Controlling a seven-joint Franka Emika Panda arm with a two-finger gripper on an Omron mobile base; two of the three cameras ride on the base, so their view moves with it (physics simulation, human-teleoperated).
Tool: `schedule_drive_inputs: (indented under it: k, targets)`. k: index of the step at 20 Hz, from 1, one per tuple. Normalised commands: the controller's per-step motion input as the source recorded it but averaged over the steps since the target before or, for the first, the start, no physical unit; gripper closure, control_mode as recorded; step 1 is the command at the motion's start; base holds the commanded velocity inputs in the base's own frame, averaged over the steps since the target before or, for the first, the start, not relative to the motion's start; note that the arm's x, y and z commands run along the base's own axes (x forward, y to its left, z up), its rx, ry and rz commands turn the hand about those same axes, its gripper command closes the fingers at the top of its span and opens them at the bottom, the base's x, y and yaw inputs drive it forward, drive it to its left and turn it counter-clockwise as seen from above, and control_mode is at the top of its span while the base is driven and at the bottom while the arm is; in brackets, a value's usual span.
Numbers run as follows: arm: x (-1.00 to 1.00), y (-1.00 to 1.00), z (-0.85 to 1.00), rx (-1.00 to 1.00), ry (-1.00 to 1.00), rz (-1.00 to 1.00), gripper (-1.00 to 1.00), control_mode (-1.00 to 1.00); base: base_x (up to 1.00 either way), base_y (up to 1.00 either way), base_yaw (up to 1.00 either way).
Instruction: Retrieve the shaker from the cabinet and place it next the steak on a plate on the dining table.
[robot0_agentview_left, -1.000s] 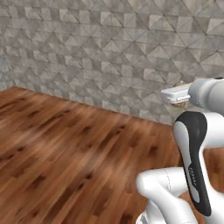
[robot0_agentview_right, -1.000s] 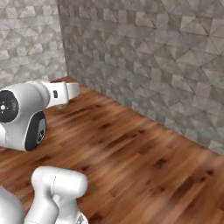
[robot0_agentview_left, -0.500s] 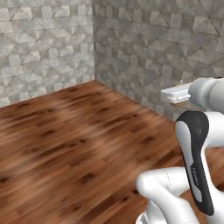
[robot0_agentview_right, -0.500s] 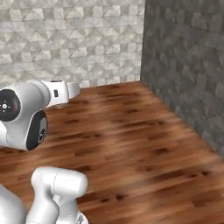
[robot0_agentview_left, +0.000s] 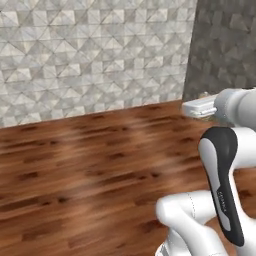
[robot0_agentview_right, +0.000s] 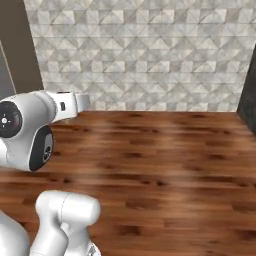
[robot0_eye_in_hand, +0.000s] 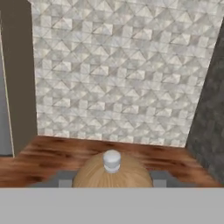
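In the hand view the shaker sits right in front of the camera, a round brown wooden top with a small silver knob. My gripper is shut on it, with a dark fingertip showing on either side of the wood. In the base views the white hand is held level, well above the floor. The cabinet, steak, plate and dining table are out of view.
Reddish-brown wood floor stretches ahead to a pale patterned tile wall. A darker grey tiled wall meets it at a corner on the right. A dark brown panel stands at the left.
The whole picture has shifted, so the base has turned: the wall corner slid to the right in both base views. The arm keeps its pose, and the shaker stays gripped.
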Motion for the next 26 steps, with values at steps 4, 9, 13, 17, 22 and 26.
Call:
schedule_drive_inputs:
  k: [4, 9, 13, 17, 22, 26]
  targets:
    - [0.0, 0.0, 0.0, 0.0, 0.0, 0.0, 1.0, 1.0, 1.0, 0.17, 0.49]
    - [0.0, 0.0, 0.0, 0.0, 0.0, 0.0, 1.0, 1.0, 1.0, 0.17, 0.49]
    - [0.0, 0.0, 0.0, 0.0, 0.0, 0.0, 1.0, 1.0, 1.0, 0.12, 0.54]
    - [0.0, 0.0, 0.0, 0.0, 0.0, 0.0, 1.0, 1.0, 0.91, 0.02, 0.58]
    - [0.0, 0.0, 0.0, 0.0, 0.0, 0.0, 1.0, 1.0, 0.12, 0.0, 0.64]
    - [0.0, 0.0, 0.0, 0.0, 0.0, 0.0, 1.0, 1.0, -0.78, 0.0, 0.63]
